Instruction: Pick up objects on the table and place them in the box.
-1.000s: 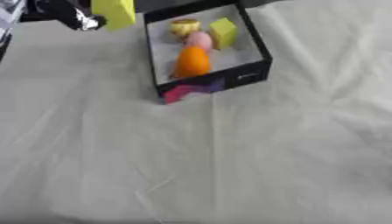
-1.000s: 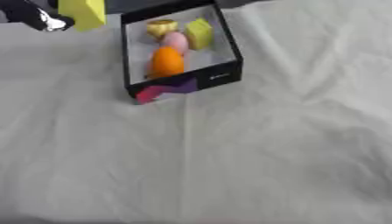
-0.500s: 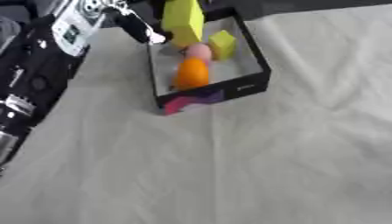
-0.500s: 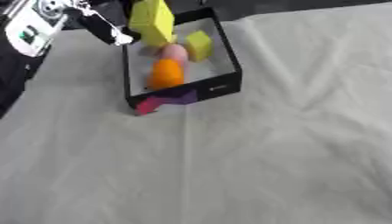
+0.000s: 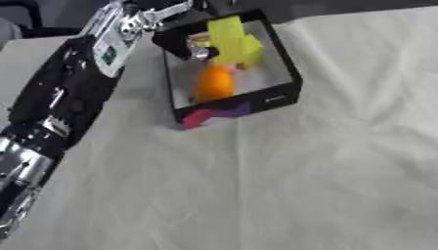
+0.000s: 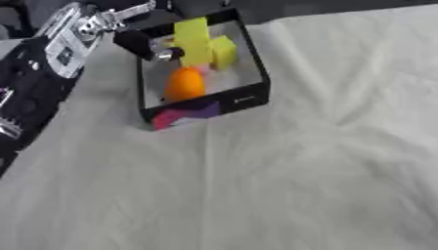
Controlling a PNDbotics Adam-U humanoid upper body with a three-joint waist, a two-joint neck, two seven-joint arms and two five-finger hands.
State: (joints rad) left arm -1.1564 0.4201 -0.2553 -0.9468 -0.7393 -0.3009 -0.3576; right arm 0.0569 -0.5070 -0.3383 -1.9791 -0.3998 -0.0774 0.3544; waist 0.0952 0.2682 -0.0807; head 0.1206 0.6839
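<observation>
While the cloth-covered table (image 5: 325, 171) lies bare in front, the black box (image 5: 287, 85) holds an orange ball (image 5: 214, 84); above it the left hand (image 5: 175, 41) has its fingers (image 5: 198, 52) curled round a yellow block (image 5: 226, 34).

The table (image 5: 282, 185) is covered by a pale grey-white cloth (image 6: 299, 171) that lies wrinkled — soft creases run across it toward the near side. Directly on the cloth, toward the far left, stands a black open-topped box (image 5: 287, 83), set askew to the table's edges. At the box's near left corner its outer wall shows a pink and purple patch (image 5: 214, 113) — touching the cloth.
</observation>
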